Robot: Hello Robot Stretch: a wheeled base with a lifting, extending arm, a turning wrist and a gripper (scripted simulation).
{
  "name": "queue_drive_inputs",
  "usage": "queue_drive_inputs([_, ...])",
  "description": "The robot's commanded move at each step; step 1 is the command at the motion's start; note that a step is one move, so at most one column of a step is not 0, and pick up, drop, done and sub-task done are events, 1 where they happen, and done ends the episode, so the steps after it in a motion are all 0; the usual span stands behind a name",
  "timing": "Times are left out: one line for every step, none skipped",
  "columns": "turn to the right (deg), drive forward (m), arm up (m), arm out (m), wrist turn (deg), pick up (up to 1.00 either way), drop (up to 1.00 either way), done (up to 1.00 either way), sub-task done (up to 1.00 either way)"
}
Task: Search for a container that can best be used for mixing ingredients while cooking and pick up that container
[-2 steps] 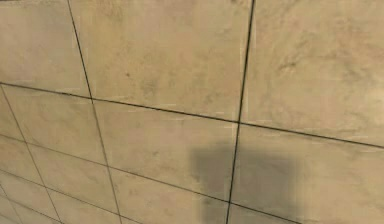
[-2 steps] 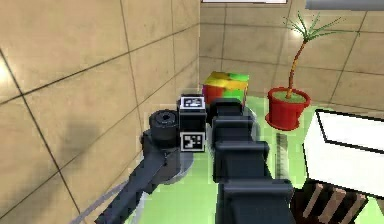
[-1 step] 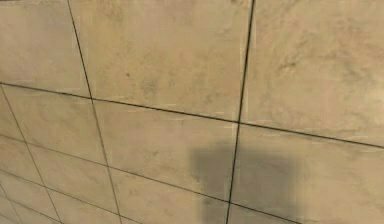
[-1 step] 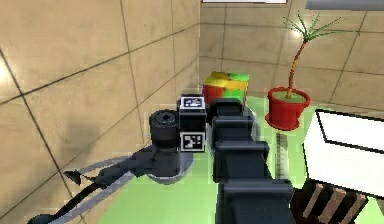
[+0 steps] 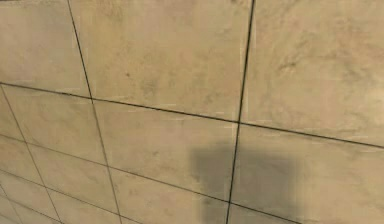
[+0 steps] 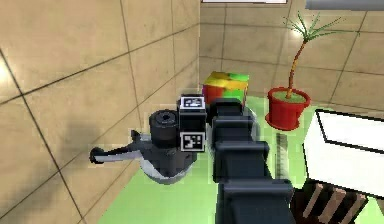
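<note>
In the arm side view the dark arm (image 6: 235, 150) rises from the bottom edge over a green tabletop (image 6: 150, 205). At its far end sit the white marked squares (image 6: 191, 120) and the gripper (image 6: 100, 155), whose thin fingers point left toward a tiled wall. A rounded grey-blue shape, perhaps a bowl (image 6: 165, 172), shows right under the gripper's dark body at the table's edge. I cannot tell whether it rests on the table or whether the gripper holds anything.
A tan tiled wall (image 5: 190, 100) stands close ahead in the forward view and again on the arm side view's left (image 6: 80, 70). On the green table stand a red, yellow and green box (image 6: 226, 86) and a red pot with a plant (image 6: 287, 106). A white object (image 6: 350, 150) sits at the right.
</note>
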Motion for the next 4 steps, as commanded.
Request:
queue_drive_inputs([0.0,0.00,0.00,0.00,27.0,0.00,0.00,0.00,0.00])
queue_drive_inputs([0.0,0.00,-0.16,0.00,0.0,0.00,0.00,0.00,0.00])
queue_drive_inputs([0.0,0.00,0.00,0.00,0.0,1.00,0.00,0.00,0.00])
queue_drive_inputs([0.0,0.00,0.10,0.00,0.0,0.00,0.00,0.00,0.00])
